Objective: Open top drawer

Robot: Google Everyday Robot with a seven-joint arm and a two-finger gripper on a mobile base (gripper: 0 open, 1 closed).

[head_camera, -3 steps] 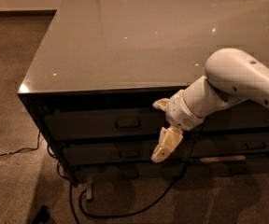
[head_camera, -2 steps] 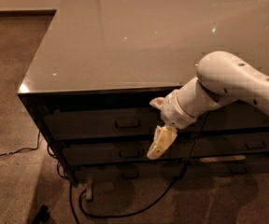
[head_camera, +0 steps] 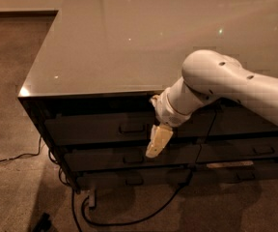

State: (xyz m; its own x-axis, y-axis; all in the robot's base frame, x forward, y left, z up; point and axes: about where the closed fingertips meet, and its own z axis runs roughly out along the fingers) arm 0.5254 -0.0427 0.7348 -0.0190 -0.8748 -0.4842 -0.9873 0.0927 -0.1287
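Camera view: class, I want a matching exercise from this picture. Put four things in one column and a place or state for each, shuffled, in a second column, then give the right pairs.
Column one:
1. top drawer
2. gripper
3. cable
4. cabinet top

Column two:
a. lies looped on the carpet
b. glossy, reflecting small lights
c. shut, its front level with its neighbours
d. points down in front of the drawer fronts, just right of the top drawer's handle

Pairs: 1-c, 2-d, 3-a, 4-b.
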